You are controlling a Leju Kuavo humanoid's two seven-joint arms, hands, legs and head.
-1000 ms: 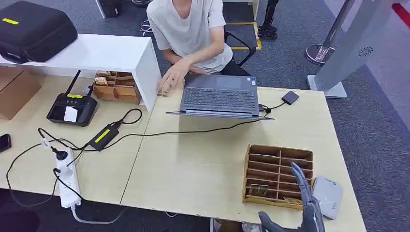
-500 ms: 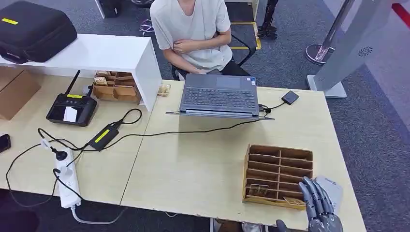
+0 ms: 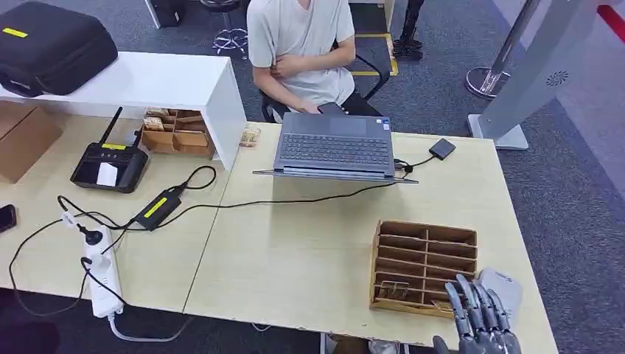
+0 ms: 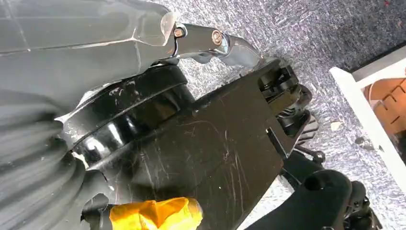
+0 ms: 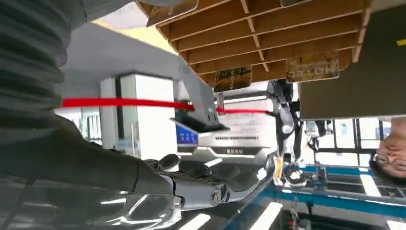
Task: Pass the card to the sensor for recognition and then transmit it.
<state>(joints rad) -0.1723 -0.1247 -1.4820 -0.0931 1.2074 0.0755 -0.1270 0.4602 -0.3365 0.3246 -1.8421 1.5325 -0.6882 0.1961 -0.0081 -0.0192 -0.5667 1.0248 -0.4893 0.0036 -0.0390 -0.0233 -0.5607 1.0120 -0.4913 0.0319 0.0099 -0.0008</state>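
Landmark: wooden divided tray (image 3: 424, 267) at the near right of the light wooden table (image 3: 295, 251).

Right hand (image 3: 479, 322) rises at the table's near edge, just at the tray's near right corner, fingers straight up and held close side by side, nothing in them. In the right wrist view the same hand (image 5: 201, 182) shows flat, fingers extended, holding nothing.

Grey card sensor (image 3: 503, 289) lies flat just right of the tray, partly behind the fingers.

Cards: one card (image 3: 393, 290) sits in a near-left slot of the tray, another card (image 3: 442, 304) in the near row beside the hand. The right wrist view shows two cards (image 5: 232, 78) standing in tray slots.

Left hand: the left wrist view shows a grey ribbed cover and dark parts over grey carpet; fingers not visible, so cannot tell if together or apart.

Beyond the tray: black cable (image 3: 295, 199) crosses the table; open laptop (image 3: 335, 150) past that; small black box (image 3: 442, 148) to the laptop's right. Far left of the tray: white power strip (image 3: 103, 273), black adapter (image 3: 157, 207), black terminal with antenna (image 3: 110, 164), second wooden tray (image 3: 177, 133) under a white shelf (image 3: 147, 81), black case (image 3: 51, 44) on top.

Farthest: seated person (image 3: 302, 51) behind the laptop, arm folded across the chest.
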